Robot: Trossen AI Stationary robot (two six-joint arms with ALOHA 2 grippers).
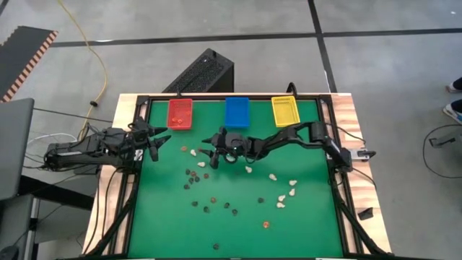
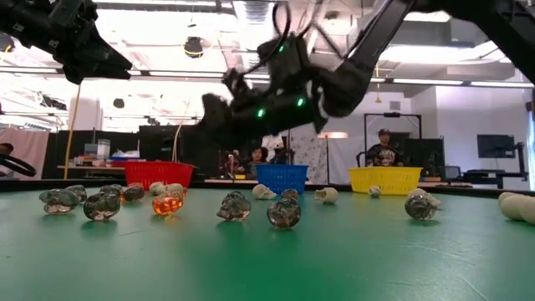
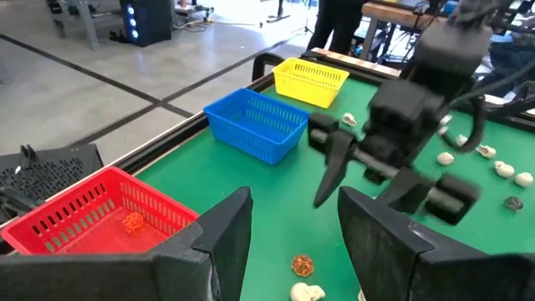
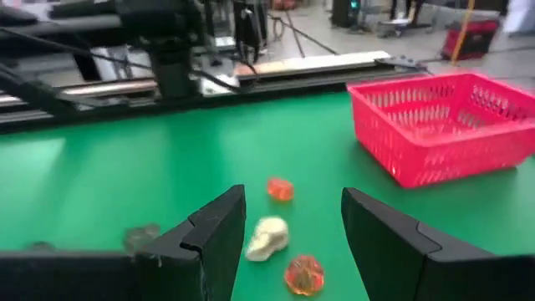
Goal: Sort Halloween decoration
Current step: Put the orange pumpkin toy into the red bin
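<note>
Right gripper: above the green mat, fingers apart, empty. Cream skull trinket lies between its fingertips; two orange trinkets just beside; red bin ahead. Left gripper: beside that bin, fingers apart, empty.
</note>
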